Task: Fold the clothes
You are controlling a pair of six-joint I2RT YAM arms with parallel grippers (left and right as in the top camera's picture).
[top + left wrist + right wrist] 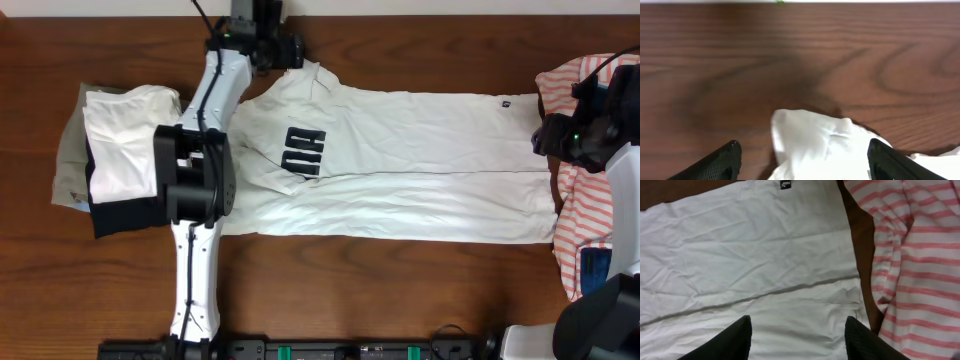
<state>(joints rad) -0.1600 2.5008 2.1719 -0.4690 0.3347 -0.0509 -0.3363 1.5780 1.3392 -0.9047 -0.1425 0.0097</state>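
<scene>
The clothes' large white T-shirt (420,165) lies flat across the table, with dark block lettering (303,150) on its left part. My left gripper (293,54) is at the shirt's far left corner. In the left wrist view this gripper (804,146) stands open, with a rumpled tip of white fabric (815,142) between its fingers, not pinched. My right gripper (546,135) hovers at the shirt's right hem. In the right wrist view it (797,321) is open over the white cloth (750,255), holding nothing.
A coral-and-white striped garment (585,215) (920,255) lies bunched at the right edge, under the right arm. A folded stack of white, black and khaki clothes (120,160) sits at the left. The left arm (195,190) crosses the shirt's left end. Bare wood (790,60) shows beyond the shirt.
</scene>
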